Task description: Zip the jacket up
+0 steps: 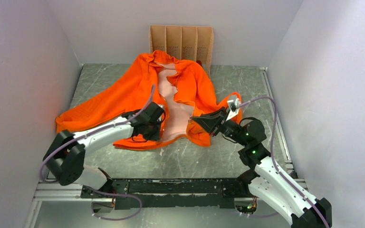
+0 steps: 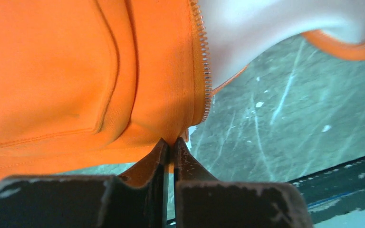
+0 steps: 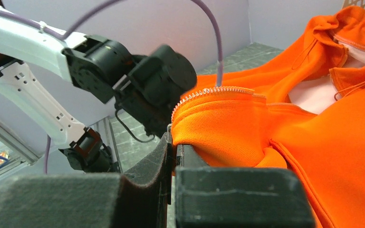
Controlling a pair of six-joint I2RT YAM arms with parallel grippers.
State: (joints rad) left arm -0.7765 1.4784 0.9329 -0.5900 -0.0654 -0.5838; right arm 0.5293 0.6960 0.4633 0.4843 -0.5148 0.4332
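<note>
My left claw (image 2: pixel 171 148) and right claw (image 3: pixel 173 144) each pinch tight a zipper corner of the bright orange fabric jacket (image 1: pixel 134 90); I fear the thin hems slipping free.

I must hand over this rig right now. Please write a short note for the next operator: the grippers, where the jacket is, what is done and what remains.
Left gripper: shut on the jacket, pinching the bottom corner of one front edge, just below its zipper teeth.
Right gripper: shut on the bottom of the other front edge.
Jacket: lies open on the table, pale lining showing, collar toward the far wall.
Done: both lower front corners are gripped.
Left: the two front edges are apart and nothing is zipped; probably bring the ends together, join them, then zip up.
</note>
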